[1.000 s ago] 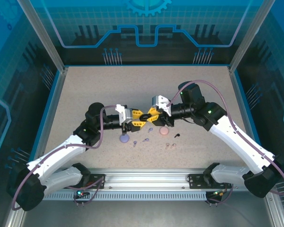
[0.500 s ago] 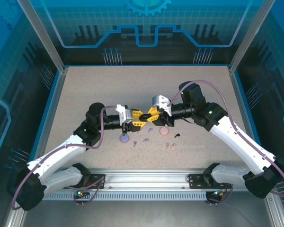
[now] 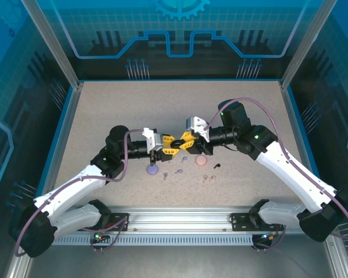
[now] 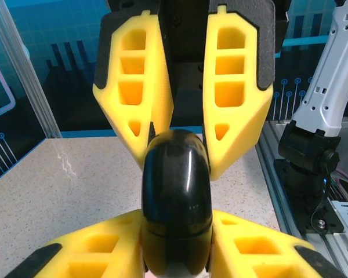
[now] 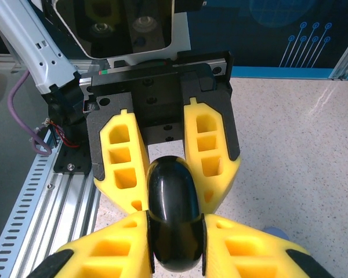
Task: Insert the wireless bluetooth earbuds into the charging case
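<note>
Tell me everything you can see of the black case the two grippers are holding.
The black case is glossy, smooth plastic by its look, rounded, seen edge-on, with a thin seam near one end. It looks closed. The left gripper and right gripper both pinch it from opposite sides, above the speckled table.

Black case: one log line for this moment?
black case; gripped by left hand and right hand; above table; earbuds loose

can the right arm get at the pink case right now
Probably not yet: the right gripper is shut on the black case, which the left gripper grips too. The pink case lies uncovered close by.
</note>
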Motion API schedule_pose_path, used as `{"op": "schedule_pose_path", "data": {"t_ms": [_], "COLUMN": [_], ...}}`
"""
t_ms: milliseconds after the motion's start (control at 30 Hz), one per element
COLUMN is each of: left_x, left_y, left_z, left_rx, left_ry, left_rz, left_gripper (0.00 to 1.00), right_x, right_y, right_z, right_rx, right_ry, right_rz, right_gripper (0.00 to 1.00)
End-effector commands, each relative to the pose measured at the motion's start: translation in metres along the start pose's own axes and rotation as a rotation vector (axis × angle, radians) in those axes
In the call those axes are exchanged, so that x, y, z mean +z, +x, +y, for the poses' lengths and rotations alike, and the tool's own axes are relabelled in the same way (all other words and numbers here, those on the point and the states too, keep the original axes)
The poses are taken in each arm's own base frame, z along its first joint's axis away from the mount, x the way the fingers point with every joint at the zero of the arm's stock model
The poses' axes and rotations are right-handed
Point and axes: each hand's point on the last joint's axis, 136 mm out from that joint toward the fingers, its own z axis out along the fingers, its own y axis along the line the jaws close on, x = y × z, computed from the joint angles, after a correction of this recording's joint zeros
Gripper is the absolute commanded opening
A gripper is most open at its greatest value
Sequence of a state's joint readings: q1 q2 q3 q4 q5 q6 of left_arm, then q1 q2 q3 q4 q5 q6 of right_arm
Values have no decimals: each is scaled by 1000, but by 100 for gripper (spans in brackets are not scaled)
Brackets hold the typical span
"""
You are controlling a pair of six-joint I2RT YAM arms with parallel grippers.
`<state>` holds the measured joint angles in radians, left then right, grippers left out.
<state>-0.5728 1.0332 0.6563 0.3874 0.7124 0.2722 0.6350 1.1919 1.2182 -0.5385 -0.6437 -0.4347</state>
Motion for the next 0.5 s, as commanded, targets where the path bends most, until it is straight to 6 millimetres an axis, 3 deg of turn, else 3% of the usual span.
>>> {"op": "schedule_pose_path", "data": {"t_ms": [0, 300, 467], "left_x": [2, 2, 2], "left_y": [-14, -12, -8], "left_z": [-4, -4, -4], "left_rx": [57, 53, 51], "left_ry": [20, 20, 17], "left_rz": [-39, -34, -28], "left_gripper": [32, 31, 35], "right_x": [6, 6, 1], "right_y": [-1, 0, -4], "right_z": [6, 6, 7], "right_rx": [6, 7, -9], "right_ry": [-36, -28, -10], "right_rz": [2, 4, -19], "right_gripper": [24, 23, 22]}}
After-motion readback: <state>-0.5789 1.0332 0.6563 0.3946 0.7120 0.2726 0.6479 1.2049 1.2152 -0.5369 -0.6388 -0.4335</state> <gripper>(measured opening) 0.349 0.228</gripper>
